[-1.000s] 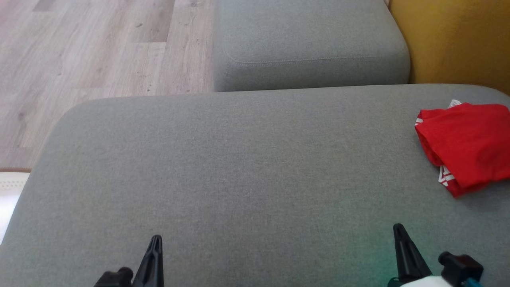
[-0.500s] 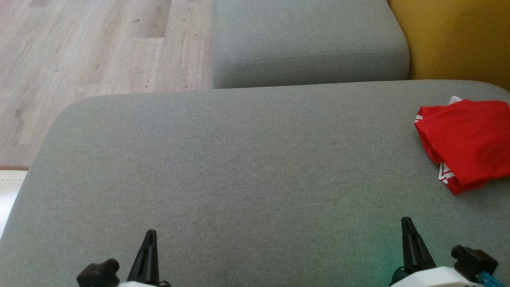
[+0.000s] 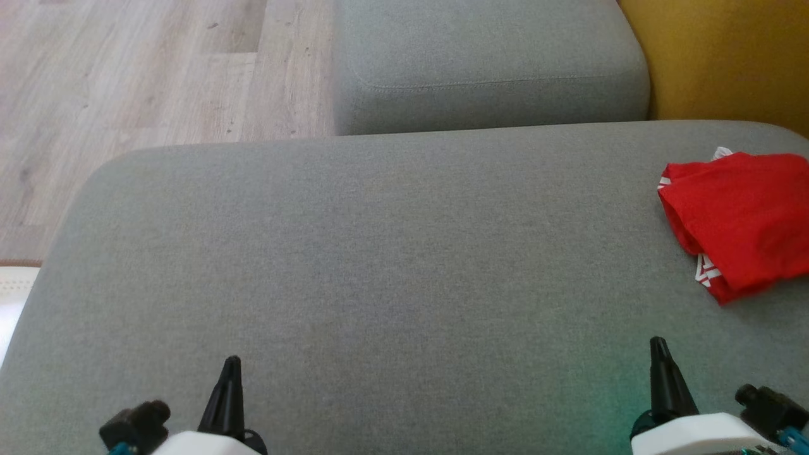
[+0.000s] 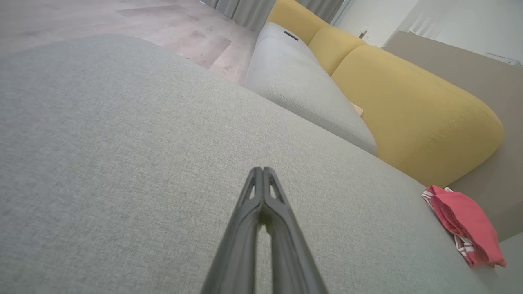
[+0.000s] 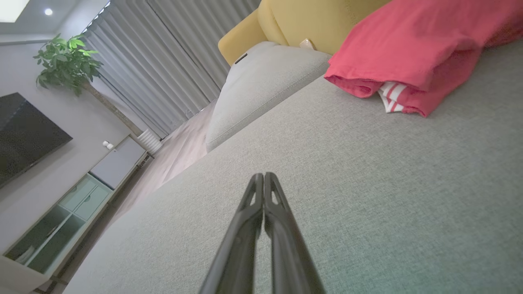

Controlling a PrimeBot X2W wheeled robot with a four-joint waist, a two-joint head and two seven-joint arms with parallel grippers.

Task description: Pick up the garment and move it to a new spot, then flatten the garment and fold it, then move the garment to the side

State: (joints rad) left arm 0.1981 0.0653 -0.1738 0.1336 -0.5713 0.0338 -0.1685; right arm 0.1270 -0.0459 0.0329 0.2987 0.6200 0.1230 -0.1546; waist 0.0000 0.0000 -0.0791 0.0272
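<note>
The garment (image 3: 739,218) is red with white-striped trim, folded into a bundle at the far right of the grey sofa seat (image 3: 379,265). It also lies at the right edge of the left wrist view, garment (image 4: 466,222), and at the top right of the right wrist view, garment (image 5: 412,45). My left gripper (image 3: 231,363) is shut and empty at the lower left, well away from the cloth. My right gripper (image 3: 658,344) is shut and empty at the lower right, a short way in front of the garment. Both pairs of fingers meet at their tips, left gripper (image 4: 262,170) and right gripper (image 5: 261,176).
A second grey seat cushion (image 3: 486,63) lies beyond the near one, with a yellow backrest (image 3: 720,57) at the right. Wooden floor (image 3: 145,76) runs along the left. A TV (image 5: 24,139), a cabinet (image 5: 73,204) and a plant (image 5: 67,63) stand across the room.
The head view has drifted a little, so the sofa sits slightly higher in the picture. Both grippers have drawn outward and more of their pale wrists shows. The garment lies still.
</note>
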